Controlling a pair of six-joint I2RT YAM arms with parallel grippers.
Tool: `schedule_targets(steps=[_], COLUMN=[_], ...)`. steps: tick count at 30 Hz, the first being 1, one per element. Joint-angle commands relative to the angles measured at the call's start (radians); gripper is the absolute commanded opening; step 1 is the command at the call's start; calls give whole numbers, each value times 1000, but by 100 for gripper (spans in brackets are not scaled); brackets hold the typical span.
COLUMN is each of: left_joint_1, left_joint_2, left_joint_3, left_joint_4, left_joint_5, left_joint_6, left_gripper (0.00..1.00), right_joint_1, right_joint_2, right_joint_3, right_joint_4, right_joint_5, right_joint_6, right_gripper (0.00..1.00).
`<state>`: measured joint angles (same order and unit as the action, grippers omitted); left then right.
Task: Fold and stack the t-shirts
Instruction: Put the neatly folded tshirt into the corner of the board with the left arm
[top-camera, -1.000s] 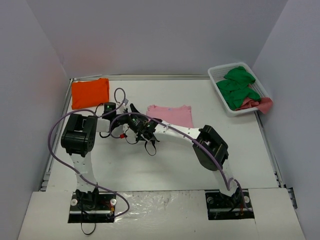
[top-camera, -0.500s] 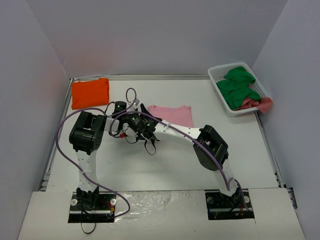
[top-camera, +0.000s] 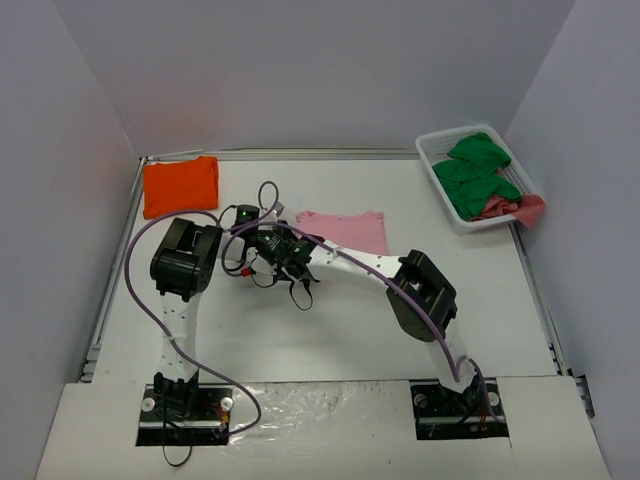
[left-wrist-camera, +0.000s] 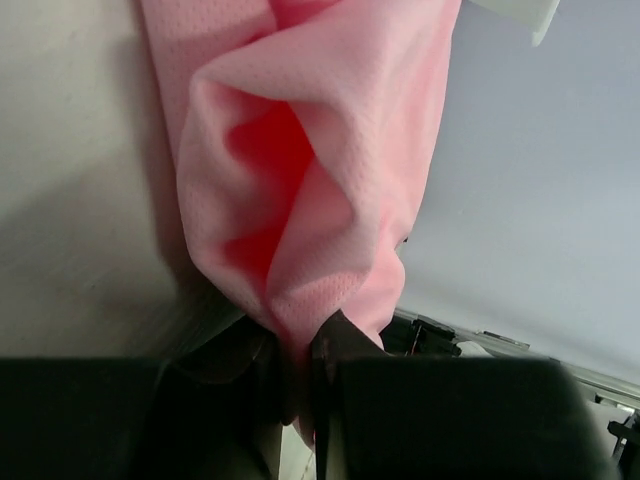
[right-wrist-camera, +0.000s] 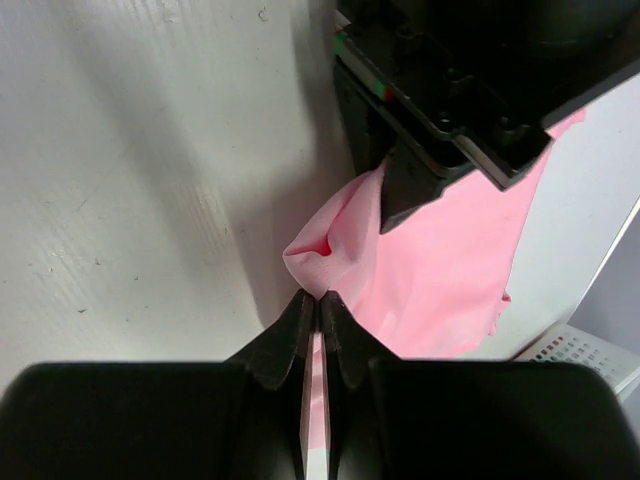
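Note:
The light pink t-shirt (top-camera: 345, 230) lies folded at the table's middle, its left edge bunched and lifted. My left gripper (left-wrist-camera: 300, 345) is shut on a fold of that pink cloth (left-wrist-camera: 310, 150). My right gripper (right-wrist-camera: 320, 298) is shut on the same edge of the pink t-shirt (right-wrist-camera: 450, 270), a little nearer to me. In the top view both grippers, the left (top-camera: 266, 231) and the right (top-camera: 275, 246), meet at the shirt's left side. The orange t-shirt (top-camera: 181, 186) lies folded flat at the far left corner.
A white slatted basket (top-camera: 440, 138) stands at the far right with green cloth (top-camera: 475, 172) and a pink piece hanging over its rim. A purple cable (top-camera: 135, 270) loops around the left arm. White walls enclose the table.
The left arm has swung right to the pink t-shirt's left edge and its gripper has shut on the cloth. The right arm has held still, shut on the shirt.

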<state>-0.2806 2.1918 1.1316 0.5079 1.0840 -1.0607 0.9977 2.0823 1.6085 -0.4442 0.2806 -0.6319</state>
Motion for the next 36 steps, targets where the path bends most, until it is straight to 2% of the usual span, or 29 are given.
schedule_targets(steps=[1, 3, 4, 5, 6, 7, 10, 11, 12, 13, 14, 15, 16, 18, 20, 22, 23, 26, 30, 33, 34, 36], left_joint_1=[-8, -8, -5, -5, -3, 1, 9, 15, 20, 23, 29, 32, 34, 38, 43, 54, 57, 81, 113, 132, 142, 161], left_joint_2=[-26, -30, -33, -46, -50, -56, -76, -84, -86, -86, -84, -84, -81, -83, -102, -119, -125, -139, -126, -104, -84, -70], left_joint_3=[60, 69, 82, 89, 97, 103, 126, 141, 155, 171, 192, 247, 278, 373, 408, 477, 500, 586, 732, 850, 881, 967], left_joint_4=[-37, -55, -99, -124, -178, -196, -287, -311, -397, -442, -497, -663, -727, -906, -957, -1026, -1055, -1086, -1151, -1220, -1236, -1275], left_joint_5=[2, -1, -1, 1, -1, -6, -24, -30, -39, -62, -81, -113, -192, -277, -393, -470, -551, -672, -930, -1054, -1143, -1197], left_joint_6=[53, 80, 118, 142, 162, 178, 266, 292, 320, 382, 427, 470, 561, 649, 715, 776, 792, 824, 870, 904, 916, 923], left_gripper=[2, 2, 2, 2, 2, 2, 2, 2, 2, 2, 2, 2, 3, 2, 2, 3, 2, 2, 2, 2, 2, 2], right_joint_1=[25, 28, 30, 32, 32, 32, -14, -52, -103, -213, -262, -313, -405, -482, -554, -574, -577, -579, -579, -577, -576, -573], right_joint_2=[-44, -45, -47, -54, -73, -132, -293, -329, -381, -398, -416, -432, -462, -501, -514, -522, -519, -479, -384, -347, -341, -323], right_joint_3=[30, 27, 25, 19, -16, -45, -177, -194, -215, -220, -226, -239, -271, -301, -338, -358, -378, -380, -340, -321, -321, -329], right_joint_4=[-42, -62, -108, -128, -149, -178, -230, -270, -362, -401, -422, -432, -433, -383, -344, -301, -291, -263, -264, -264, -263, -264], right_joint_5=[-7, -23, -47, -64, -89, -112, -184, -266, -331, -363, -371, -374, -373, -379, -409, -478, -497, -566, -592, -613, -620, -643], right_joint_6=[-2, -3, -9, -23, -32, -44, -94, -116, -173, -199, -210, -206, -209, -183, -160, -128, -124, -112, -100, -94, -94, -98], right_gripper=[0, 3, 51, 69, 96, 100, 100, 100, 100, 100, 100, 100, 100, 100, 100, 100, 100, 100, 100, 100, 100, 100])
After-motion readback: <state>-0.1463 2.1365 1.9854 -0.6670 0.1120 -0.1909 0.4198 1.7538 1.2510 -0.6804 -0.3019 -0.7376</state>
